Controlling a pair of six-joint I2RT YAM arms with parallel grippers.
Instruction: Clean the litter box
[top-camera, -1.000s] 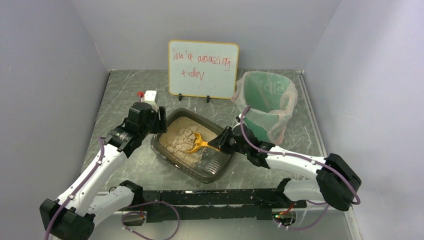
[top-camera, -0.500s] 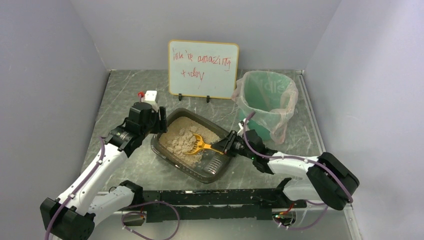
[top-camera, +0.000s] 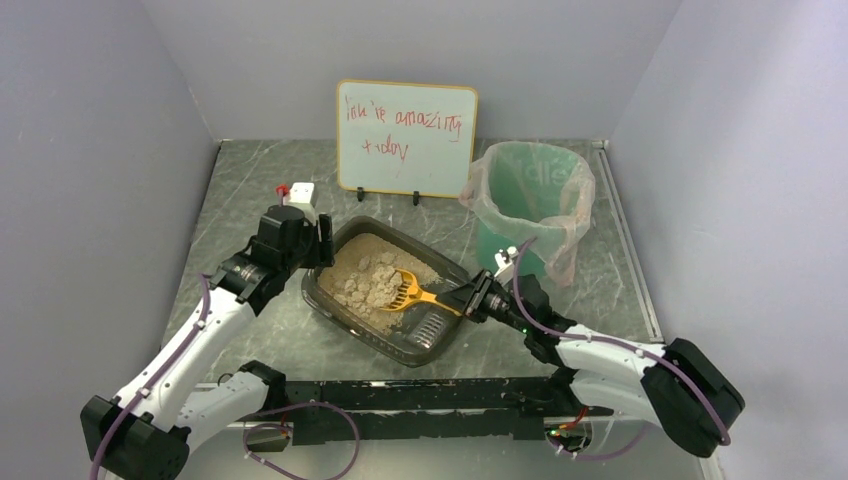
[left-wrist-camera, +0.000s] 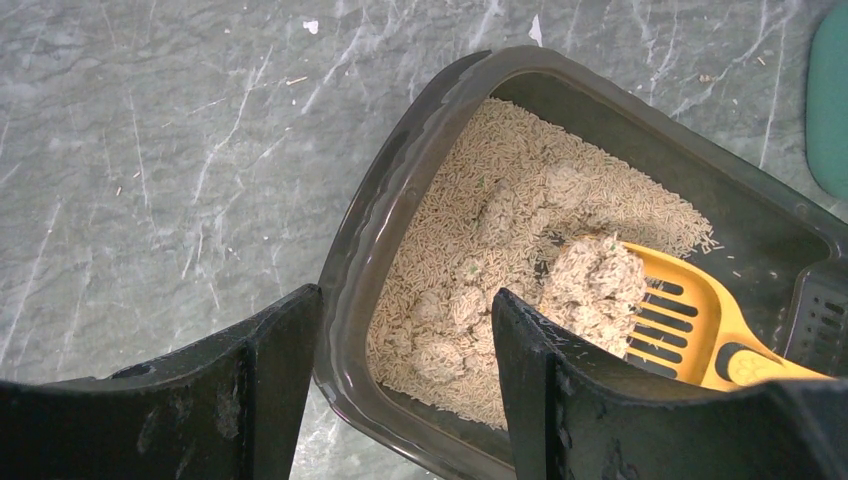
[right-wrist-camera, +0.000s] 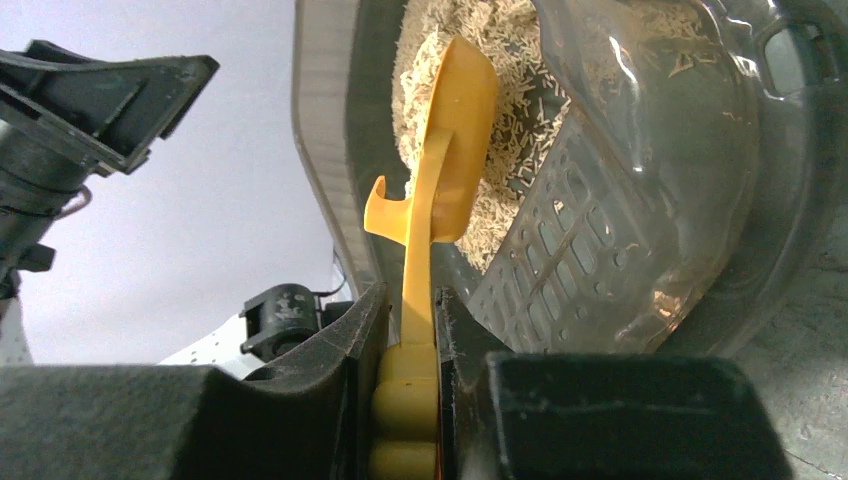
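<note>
Table (top-camera: 250, 180), centre: shallow dark translucent plastic litter box (top-camera: 352, 330), set diagonally, grate end twd my right arm. Behind it, by the back wall: white rectangular whiteboard w/ yellow frame (top-camera: 407, 138). Right of the box, behind my right hand (top-camera: 472, 300): tall green bin w/ clear plastic liner (top-camera: 525, 200). Small white block (top-camera: 298, 190) just behind my left hand (top-camera: 322, 243), left of the board, is part of that arm. Left hand hovers above the box's far-left rim, part open. Yellow slotted plastic scoop (top-camera: 408, 291) is inside the box, handle pinched in my right hand over the grate end, pale litter clump (left-wrist-camera: 595, 285) on its blade.

Lab test booth: plain grey walls (top-camera: 100, 150), marbled tabletop (top-camera: 250, 180), handwritten whiteboard (top-camera: 407, 138).
</note>
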